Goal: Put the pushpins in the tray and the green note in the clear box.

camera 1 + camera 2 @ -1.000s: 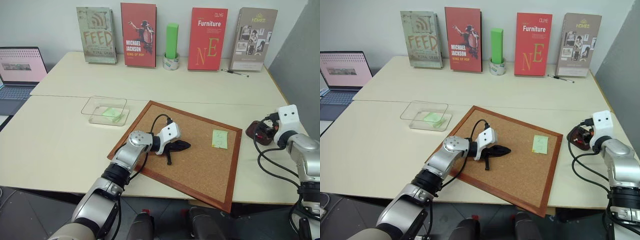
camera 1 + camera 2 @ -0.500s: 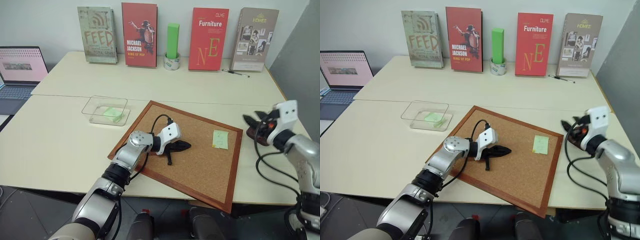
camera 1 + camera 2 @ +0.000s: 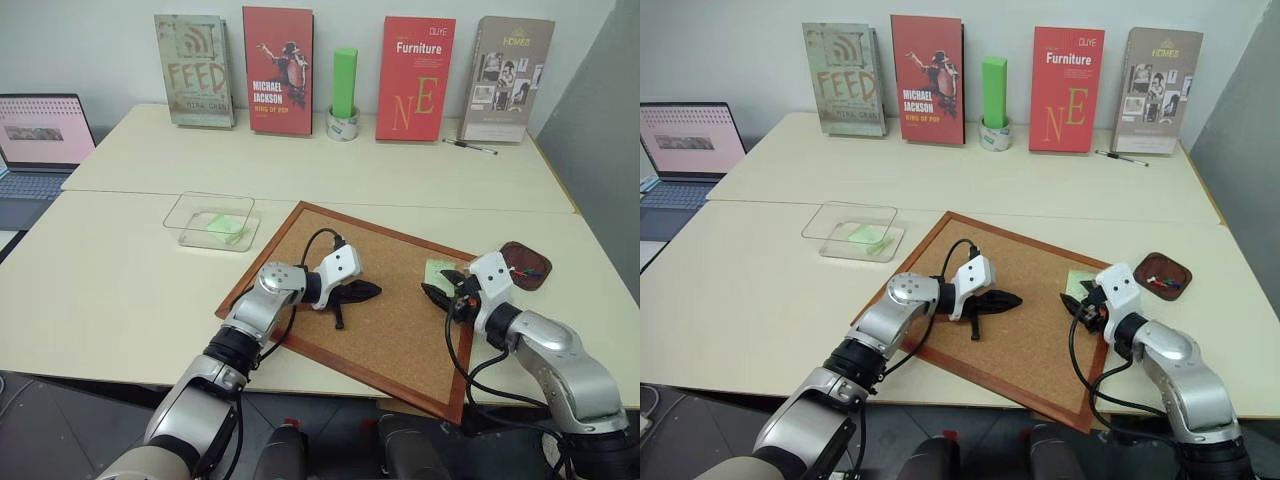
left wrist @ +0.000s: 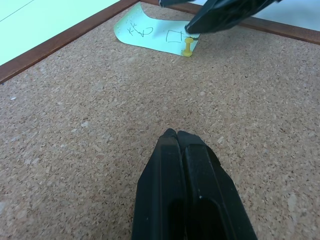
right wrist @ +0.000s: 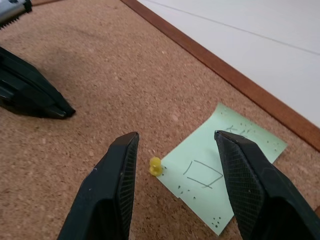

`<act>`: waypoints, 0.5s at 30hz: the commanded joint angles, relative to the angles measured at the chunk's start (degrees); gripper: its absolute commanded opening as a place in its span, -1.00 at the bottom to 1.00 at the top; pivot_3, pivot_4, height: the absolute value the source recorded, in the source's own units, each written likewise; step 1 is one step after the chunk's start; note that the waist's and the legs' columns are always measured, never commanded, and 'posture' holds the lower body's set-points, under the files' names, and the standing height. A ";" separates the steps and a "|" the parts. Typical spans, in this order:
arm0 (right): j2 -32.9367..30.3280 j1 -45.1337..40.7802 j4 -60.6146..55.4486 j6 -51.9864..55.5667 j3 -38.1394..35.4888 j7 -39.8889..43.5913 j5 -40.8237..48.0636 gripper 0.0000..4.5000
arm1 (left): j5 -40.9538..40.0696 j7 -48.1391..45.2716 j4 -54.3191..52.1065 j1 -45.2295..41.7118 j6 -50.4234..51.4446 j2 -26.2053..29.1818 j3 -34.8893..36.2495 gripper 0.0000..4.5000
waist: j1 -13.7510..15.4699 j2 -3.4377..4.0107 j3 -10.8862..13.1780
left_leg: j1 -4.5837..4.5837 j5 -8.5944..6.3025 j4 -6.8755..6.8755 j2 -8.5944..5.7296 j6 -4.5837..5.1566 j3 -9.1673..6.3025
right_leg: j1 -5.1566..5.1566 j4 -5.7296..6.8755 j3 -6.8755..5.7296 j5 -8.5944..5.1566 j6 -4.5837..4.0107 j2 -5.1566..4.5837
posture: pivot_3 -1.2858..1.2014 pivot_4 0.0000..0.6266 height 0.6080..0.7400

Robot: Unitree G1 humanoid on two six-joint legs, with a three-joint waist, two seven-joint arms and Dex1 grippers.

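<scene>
The green note (image 5: 222, 167) lies flat on the cork board (image 3: 390, 330), near the board's right edge, with a small yellow pushpin (image 5: 155, 166) stuck at its corner. The right gripper (image 5: 175, 175) hangs just above that corner, its 2 black fingers (image 5: 112, 185) apart, the pin between them and the note partly under the far finger. The left gripper (image 4: 182, 145) rests on the middle of the board, well apart from the note, its fingers pressed together with nothing held.

The note is thin pale paper with faint pen marks and a drawn square. The board is coarse brown cork in a reddish wooden frame.

The tray (image 3: 526, 265), dark brown and glossy with rounded corners, sits on the pale worktop (image 3: 120, 290) just right of the board, with pushpins (image 3: 1162, 282) inside. The clear box (image 3: 211, 220), transparent plastic, stands left of the board and holds a brighter green paper (image 3: 224, 226). 4 books (image 3: 415, 77) lean against the wall.
</scene>
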 commanded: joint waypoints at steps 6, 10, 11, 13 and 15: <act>0.77 -0.70 1.91 -2.23 0.80 -0.54 -2.59 -0.08 | 3.37 0.88 2.84 1.54 1.50 0.64 -1.74 -1.00 | 0.00 0.00 0.00 | 0.00 0.00 0.00 0.00 0.00 0.00 | 0.00 0.00 0.00 0.00 0.00 0.00 | 0.03 -0.52 1.00; 0.91 -0.68 2.28 -2.37 0.73 -0.34 -2.64 -0.44 | 3.39 0.87 2.84 1.52 1.55 0.67 -1.75 -1.00 | 0.00 0.00 0.00 | 0.01 0.00 0.00 0.00 0.00 -0.01 | 0.00 0.01 0.00 0.00 0.00 0.00 | 0.03 -0.52 1.00; 0.96 -0.70 2.32 -2.38 0.70 -0.32 -2.62 -0.52 | 3.38 0.86 2.84 1.52 1.56 0.67 -1.75 -1.00 | 0.00 0.00 0.00 | 0.01 0.00 0.00 0.00 0.00 -0.01 | 0.00 0.01 0.00 0.00 0.00 0.00 | 0.03 -0.52 1.00; 1.08 -0.74 2.36 -2.40 0.65 -0.27 -2.54 -0.70 | 3.37 0.83 2.85 1.51 1.57 0.68 -1.77 -1.00 | 0.00 0.00 0.00 | 0.00 0.00 0.00 0.00 0.00 -0.01 | 0.00 0.00 0.00 0.00 0.00 0.00 | 0.03 -0.52 1.00; 1.31 -0.88 2.33 -2.30 0.52 -0.19 -2.18 -0.88 | 3.37 0.84 2.90 1.47 1.56 0.68 -1.77 -1.00 | 0.00 0.00 0.00 | 0.00 0.00 0.01 0.00 0.00 -0.01 | 0.00 -0.01 0.00 0.00 0.00 0.00 | 0.03 -0.52 1.00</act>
